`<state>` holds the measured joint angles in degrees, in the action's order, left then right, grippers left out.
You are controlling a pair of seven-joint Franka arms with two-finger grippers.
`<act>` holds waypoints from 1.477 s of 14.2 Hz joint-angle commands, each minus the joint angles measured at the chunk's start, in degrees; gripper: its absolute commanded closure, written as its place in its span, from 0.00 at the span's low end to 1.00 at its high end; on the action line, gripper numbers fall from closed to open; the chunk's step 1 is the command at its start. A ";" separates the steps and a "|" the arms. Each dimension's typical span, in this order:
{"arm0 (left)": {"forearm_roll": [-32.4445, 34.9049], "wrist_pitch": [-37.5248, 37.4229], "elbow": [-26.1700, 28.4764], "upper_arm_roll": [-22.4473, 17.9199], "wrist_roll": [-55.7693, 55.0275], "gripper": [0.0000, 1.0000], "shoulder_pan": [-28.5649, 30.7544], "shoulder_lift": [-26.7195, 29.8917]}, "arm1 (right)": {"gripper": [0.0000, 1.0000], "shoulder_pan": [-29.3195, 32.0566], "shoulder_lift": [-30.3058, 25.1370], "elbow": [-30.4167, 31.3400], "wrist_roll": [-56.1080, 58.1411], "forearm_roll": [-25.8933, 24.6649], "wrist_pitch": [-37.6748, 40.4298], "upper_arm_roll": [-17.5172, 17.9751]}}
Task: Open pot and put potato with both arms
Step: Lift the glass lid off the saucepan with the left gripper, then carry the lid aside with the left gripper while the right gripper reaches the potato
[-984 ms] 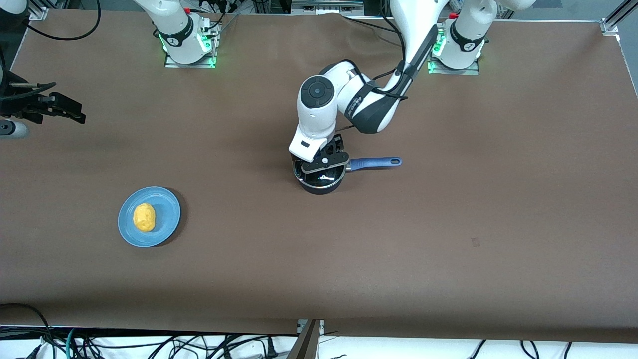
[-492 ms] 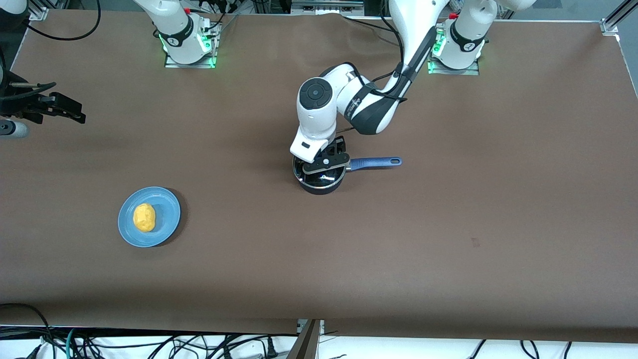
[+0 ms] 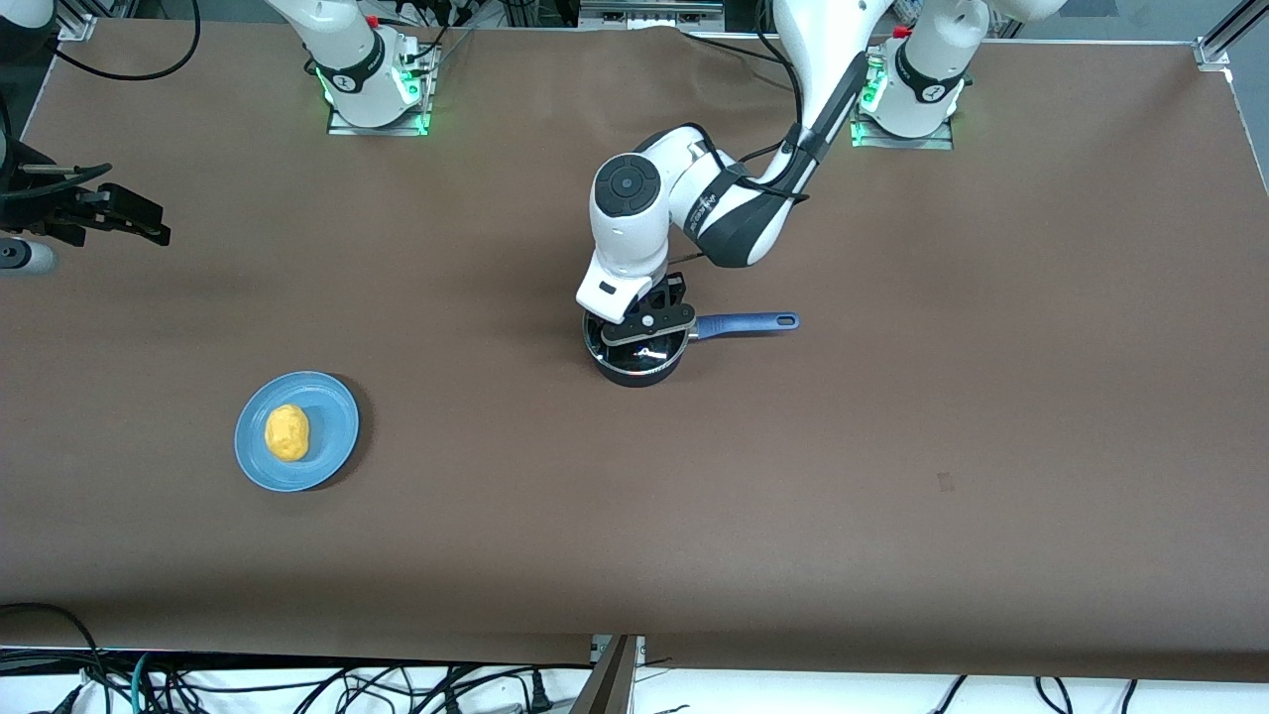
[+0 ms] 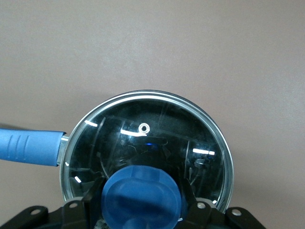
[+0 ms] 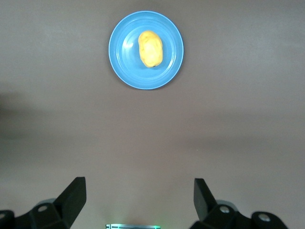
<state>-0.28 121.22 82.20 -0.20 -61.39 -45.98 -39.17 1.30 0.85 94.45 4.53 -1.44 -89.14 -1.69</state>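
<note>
Reaching in from its base, the left arm had brought the left gripper (image 3: 646, 324) down onto the pot (image 3: 639, 355) near the middle of the table (image 3: 892, 446) in the front view. The pot's blue handle (image 3: 746, 323) pointed toward the left arm's end of the table. The potato (image 3: 287, 432) lay on a blue plate (image 3: 332, 451), nearer the front camera than the pot and well toward the right arm's end. The right gripper (image 3: 109, 210) hung at the table's edge on that end, waiting.

In the left wrist view, the glass lid (image 4: 190, 138) sat on the pot, closed, with the blue knob (image 4: 142, 195) between the black fingers (image 4: 91, 200) of the left gripper. The fingers stood close at either side of the knob and seemed to be touching it, though whether they gripped it I could not tell. The handle (image 4: 29, 145) showed at the lid's rim.

In the right wrist view, the right gripper (image 5: 139, 195) stood wide open and held nothing, its fingers (image 5: 74, 195) spread over bare table. The potato (image 5: 150, 48) lay in the plate's (image 5: 123, 62) middle, well apart from the fingertips.
</note>
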 commanded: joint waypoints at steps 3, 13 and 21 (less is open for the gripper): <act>0.55 -6.42 0.06 -0.50 5.20 0.38 1.67 5.41 | 0.00 0.19 -0.85 0.47 -0.04 -0.23 1.42 0.20; -3.06 -11.10 8.84 -1.46 62.71 0.38 32.76 17.02 | 0.00 -0.60 10.19 1.53 -0.04 -0.49 -7.14 0.38; -3.24 7.77 24.04 -5.95 91.86 0.38 46.58 15.27 | 0.00 -0.34 27.69 1.88 0.48 -1.37 -37.39 0.02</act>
<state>-2.38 124.03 101.91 -6.32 25.39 -1.05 -24.91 0.82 25.82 96.94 4.52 -1.84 -122.11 -1.58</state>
